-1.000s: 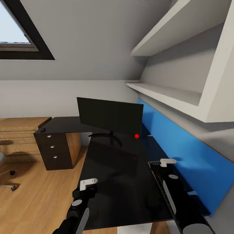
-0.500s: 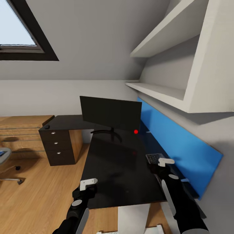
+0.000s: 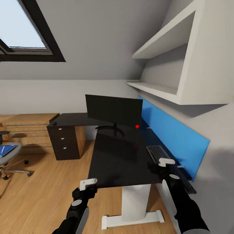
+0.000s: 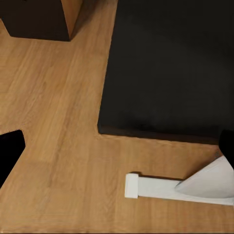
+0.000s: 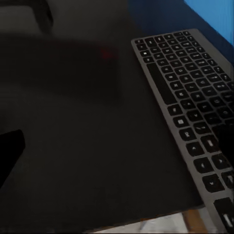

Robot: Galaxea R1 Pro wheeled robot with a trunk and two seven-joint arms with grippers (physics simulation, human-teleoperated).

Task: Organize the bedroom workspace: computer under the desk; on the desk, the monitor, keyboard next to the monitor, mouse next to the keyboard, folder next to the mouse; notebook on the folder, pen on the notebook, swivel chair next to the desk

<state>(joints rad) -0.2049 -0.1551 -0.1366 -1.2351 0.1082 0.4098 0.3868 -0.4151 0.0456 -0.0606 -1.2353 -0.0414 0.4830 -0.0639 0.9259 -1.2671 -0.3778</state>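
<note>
The black desk [image 3: 120, 162] runs along the blue back panel. The monitor [image 3: 113, 110] stands at its far end. The dark keyboard [image 3: 158, 152] lies along the panel side, and its near end reaches the desk's front edge; its keys [image 5: 190, 112] are plain in the right wrist view. My right gripper [image 3: 166, 162] hovers open just above the keyboard's near part. My left gripper [image 3: 87, 185] hangs open past the desk's front corner [image 4: 105, 127], over the floor. The tiny mouse [image 3: 54, 123] sits on the far-left wing. At far left, the swivel chair [image 3: 9, 155] carries the blue folder [image 3: 6, 150].
A black three-drawer unit [image 3: 65, 143] stands under the desk's left wing, with a light wooden chest [image 3: 29, 128] beyond it. The desk's white leg and foot [image 3: 133, 208] rise from the wooden floor [image 3: 42, 195]. White shelves [image 3: 156, 89] overhang the panel side.
The whole view has backed away from the desk and shifted. More of the desk's white leg and of the chair with the folder has come into sight. Both arms keep their pose.
</note>
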